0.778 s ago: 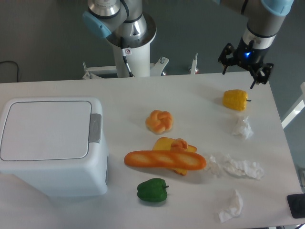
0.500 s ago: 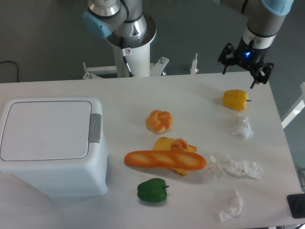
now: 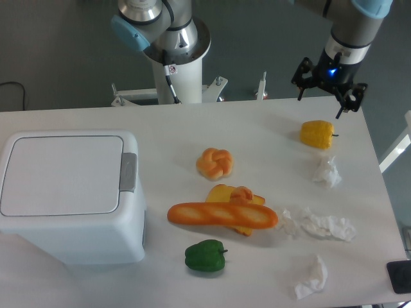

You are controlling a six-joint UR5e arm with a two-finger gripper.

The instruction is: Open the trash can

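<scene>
The trash can (image 3: 67, 196) sits at the left end of the white counter (image 3: 257, 138), a large white boxy bin with rounded corners. Its flat lid (image 3: 61, 173) lies down flush and shut, and the grey rectangular push-button (image 3: 128, 172) sits at the lid's right edge, facing the middle of the counter.

The end effector (image 3: 323, 99) hangs at the far right corner of the counter, well apart from the trash can, with its black fingers spread and nothing between them, so it is released. A small blue light glows on its body. It is above and just behind a yellow bell pepper (image 3: 317, 134), not touching it.

In the middle of the counter lies a knotted bread roll (image 3: 214, 163). Nearer the front, a long baguette (image 3: 222, 215) lies roughly crosswise, resting against a croissant (image 3: 241, 195) and a yellow piece behind it that I cannot identify. A green bell pepper (image 3: 205, 256) sits in front of the baguette, close to the trash can's lower right corner.

Crumpled white paper is scattered on the right side: one wad (image 3: 327, 172) just below the yellow pepper, a larger spread (image 3: 318, 224) right of the baguette, and another wad (image 3: 311, 277) near the front edge. A dark flat object (image 3: 400, 276) shows at the right border
</scene>
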